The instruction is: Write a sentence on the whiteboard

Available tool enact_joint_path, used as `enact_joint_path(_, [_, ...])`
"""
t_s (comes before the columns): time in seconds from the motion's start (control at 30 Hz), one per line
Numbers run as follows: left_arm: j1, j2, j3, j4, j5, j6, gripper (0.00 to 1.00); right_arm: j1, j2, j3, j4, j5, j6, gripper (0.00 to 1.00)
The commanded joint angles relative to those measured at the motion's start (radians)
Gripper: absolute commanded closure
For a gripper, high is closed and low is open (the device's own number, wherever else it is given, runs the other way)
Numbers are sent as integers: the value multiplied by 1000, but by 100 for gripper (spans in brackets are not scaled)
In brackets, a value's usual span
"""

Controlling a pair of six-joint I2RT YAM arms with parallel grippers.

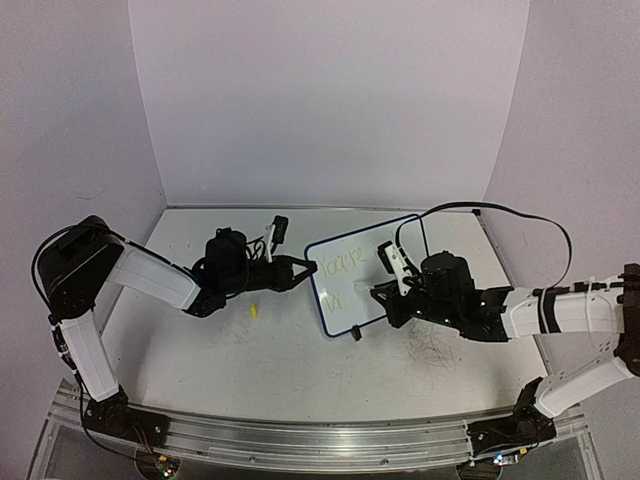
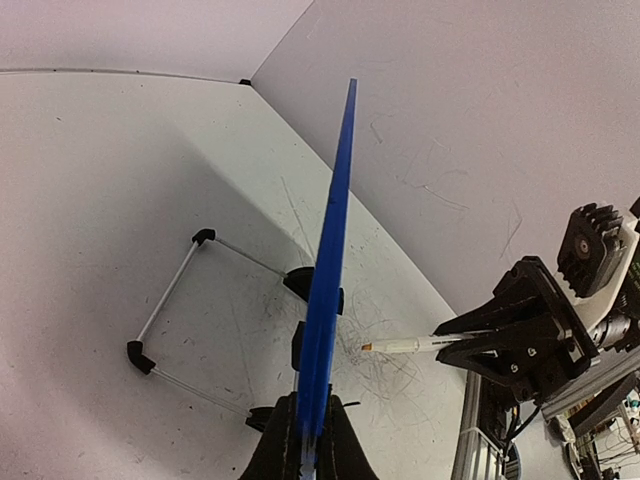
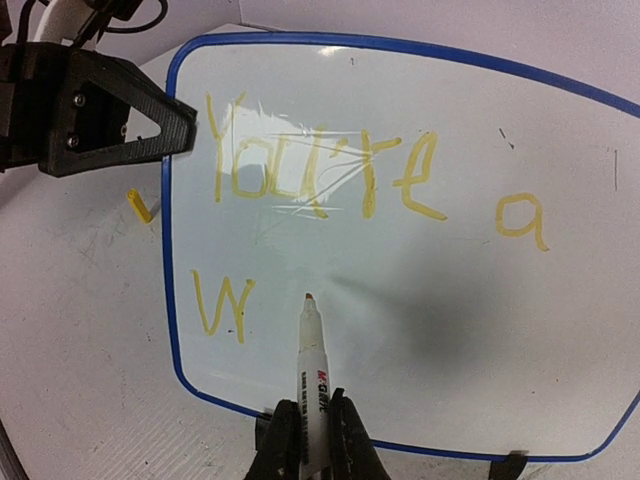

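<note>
Right wrist view: the whiteboard (image 3: 480, 330) fills the frame, and the sentence (image 3: 320, 175) reads "You're a" on line 1 with "W" at lower left. At bottom centre the right gripper (image 3: 310, 445) is clamped on a marker (image 3: 314, 370), whose tip is held a little off the board just right of the W. At the bottom of the left wrist view, the left gripper (image 2: 312, 440) pinches the board's edge, and in the right wrist view a yellow cap (image 1: 255, 311) lies on the table (image 1: 300, 370) left of the board.

The top camera looks down from behind; both wrist cameras closely share the whiteboard (image 3: 450, 330), left edge-on.
</note>
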Motion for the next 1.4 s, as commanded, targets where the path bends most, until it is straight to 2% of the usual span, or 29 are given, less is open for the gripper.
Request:
enact_joint_path(0.0, [8, -35, -16, -8, -38, -31, 100, 27, -7, 40, 0, 4, -2, 100])
enact_joint_path(0.3, [8, -8, 16, -15, -32, -35, 100, 43, 16, 56, -19, -12, -13, 100])
enact_joint_path(0.47, [8, -3, 30, -17, -34, -37, 100, 43, 46, 74, -25, 104, 12, 100])
enact_joint_path(0.87, [8, -10, 25, -28, -33, -25, 100, 67, 48, 50, 32, 43, -5, 100])
enact_joint_path(1.37, [8, -11, 27, -30, -30, -27, 100, 67, 92, 80, 13, 108, 8, 100])
